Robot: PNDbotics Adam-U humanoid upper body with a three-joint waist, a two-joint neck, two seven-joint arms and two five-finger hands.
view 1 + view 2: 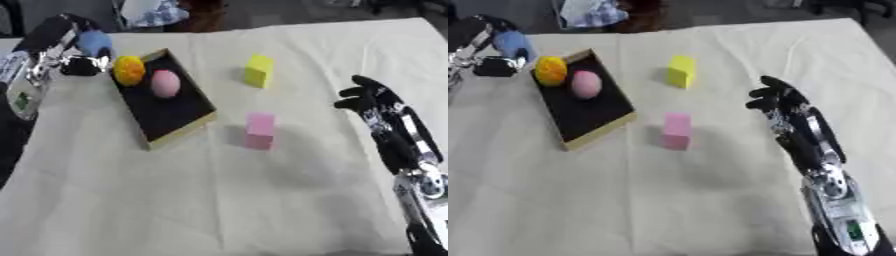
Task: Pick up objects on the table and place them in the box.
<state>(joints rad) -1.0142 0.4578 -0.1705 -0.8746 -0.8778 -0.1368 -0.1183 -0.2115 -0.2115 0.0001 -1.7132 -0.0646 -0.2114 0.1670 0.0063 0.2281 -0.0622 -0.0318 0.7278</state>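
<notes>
Left robot hand [80, 64] curled around blue object [93, 42] beside box [166, 111] holding orange ball [129, 70] and pink ball [165, 83]. Right robot hand [780, 107] hovered spread near pink block [676, 130]; yellow block [680, 71] on counter [219, 200].

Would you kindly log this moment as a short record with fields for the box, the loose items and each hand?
box: black tray with tan rim, left of centre on the cloth
in box: orange ball and pink ball, at its far end
on cloth: yellow block, farther; pink block, nearer; both right of the box
left hand: at the box's far left corner, with a blue object; grip unclear
right hand: open, right of the blocks, touching nothing
</notes>
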